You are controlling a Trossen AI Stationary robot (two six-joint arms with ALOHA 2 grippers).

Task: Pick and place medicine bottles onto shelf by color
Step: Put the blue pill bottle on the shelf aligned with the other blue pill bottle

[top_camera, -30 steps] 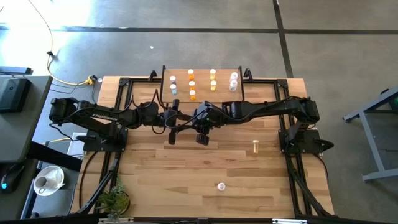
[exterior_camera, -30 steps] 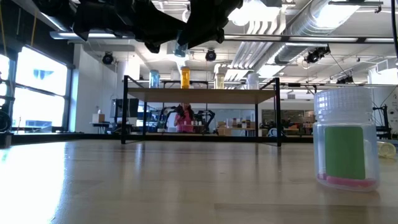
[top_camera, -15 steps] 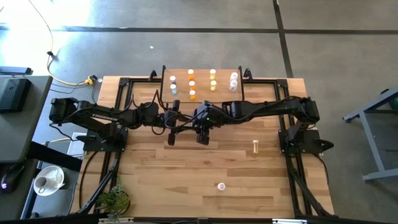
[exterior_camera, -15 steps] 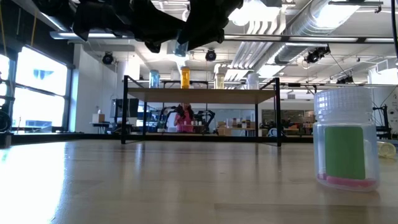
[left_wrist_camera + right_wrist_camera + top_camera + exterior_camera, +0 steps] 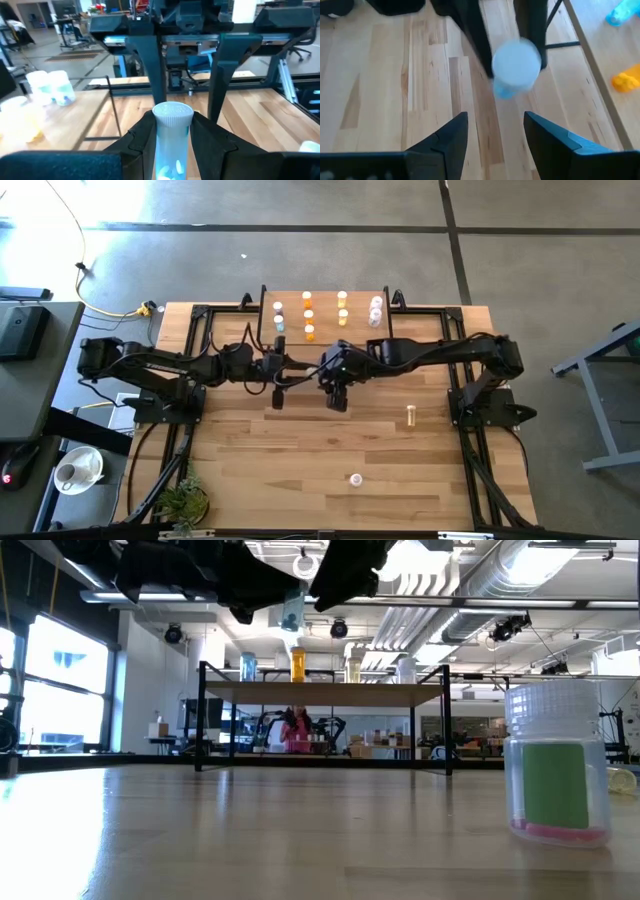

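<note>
Pale-blue plastic bottle (image 5: pixel 171 137) with its ribbed white cap now sits pinched in my left gripper (image 5: pixel 172 131); my right gripper (image 5: pixel 495 132), spread, has backed toward three o'clock: handover done.

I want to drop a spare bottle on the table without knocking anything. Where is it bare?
Bare: the table's near half, between the plant at its left corner and the lone bottle; another bottle lies right of centre. Crowded: the far middle, where both grippers meet before the shelf.
</note>
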